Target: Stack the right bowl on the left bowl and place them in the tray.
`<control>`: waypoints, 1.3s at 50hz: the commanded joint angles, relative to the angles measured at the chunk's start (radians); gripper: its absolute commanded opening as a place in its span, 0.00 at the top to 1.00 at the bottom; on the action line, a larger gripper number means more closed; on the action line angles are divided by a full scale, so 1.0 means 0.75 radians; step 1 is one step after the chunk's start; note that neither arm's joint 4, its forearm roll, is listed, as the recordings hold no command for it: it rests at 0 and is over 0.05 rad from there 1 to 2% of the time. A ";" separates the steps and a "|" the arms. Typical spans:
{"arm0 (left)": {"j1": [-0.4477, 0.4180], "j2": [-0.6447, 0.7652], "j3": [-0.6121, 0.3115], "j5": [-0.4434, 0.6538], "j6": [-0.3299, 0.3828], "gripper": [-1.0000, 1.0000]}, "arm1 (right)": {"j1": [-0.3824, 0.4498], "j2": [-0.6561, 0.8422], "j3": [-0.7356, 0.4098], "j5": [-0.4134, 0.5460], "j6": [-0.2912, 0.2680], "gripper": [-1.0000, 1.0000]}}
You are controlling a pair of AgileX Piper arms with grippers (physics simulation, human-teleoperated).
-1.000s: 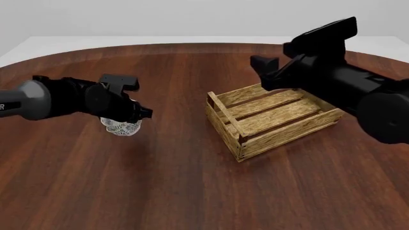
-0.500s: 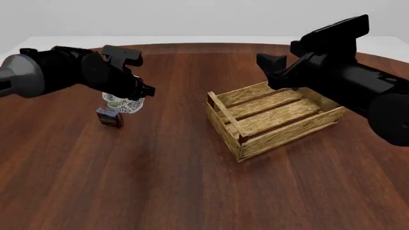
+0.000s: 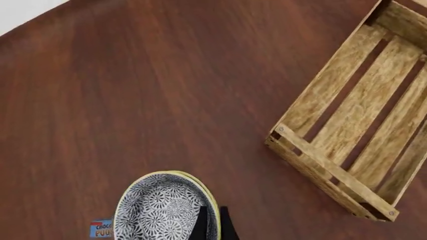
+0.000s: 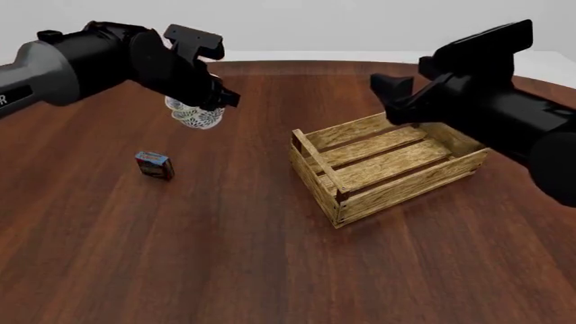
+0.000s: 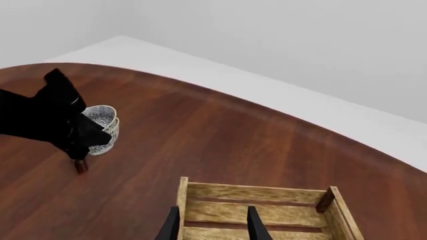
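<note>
Two stacked bowls pinched at the rim by left tool, high above bench; right tool open over tray.

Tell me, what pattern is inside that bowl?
A dense white floral motif on dark grey inside the bowl, with a pale yellowish rim; the left wrist view shows it best.

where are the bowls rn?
Front view: the stacked bowls hang in the left gripper above the table's far left, left of the empty tray and beyond the small blue box.
</note>
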 commanded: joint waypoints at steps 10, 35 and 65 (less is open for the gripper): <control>-0.118 0.099 -0.264 0.054 -0.016 1.00 | -0.078 -0.018 -0.036 0.034 0.025 0.00; -0.257 0.324 -0.556 0.114 -0.048 1.00 | -0.156 0.031 -0.101 0.053 0.037 0.00; -0.360 0.519 -0.838 0.204 -0.076 1.00 | -0.263 0.096 -0.082 -0.036 0.065 0.00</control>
